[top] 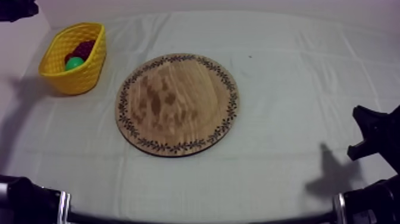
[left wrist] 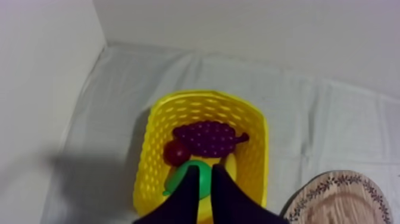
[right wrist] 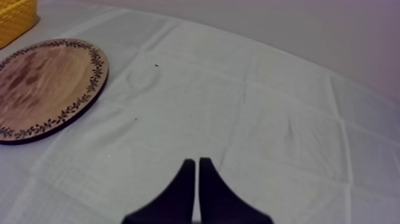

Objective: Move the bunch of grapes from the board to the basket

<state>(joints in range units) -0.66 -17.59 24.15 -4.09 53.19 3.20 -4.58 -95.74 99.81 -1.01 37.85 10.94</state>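
The purple bunch of grapes (left wrist: 209, 138) lies inside the yellow basket (left wrist: 156, 128), beside a small red fruit (left wrist: 177, 153) and a green pear (left wrist: 196, 179). My left gripper (left wrist: 204, 170) hangs above the basket's near end, over the pear, its fingers drawn into a narrow wedge that holds nothing. In the top view the basket (top: 89, 74) stands at the far left and the round wooden board (top: 177, 104) lies bare in the middle. My right gripper (right wrist: 197, 161) is shut over the bare cloth, well to the right of the board (right wrist: 41, 83).
A part of my left arm (top: 18, 9) shows black at the far left corner above the basket. My right arm (top: 372, 134) sits low at the right edge. Open cloth lies around the board on all sides.
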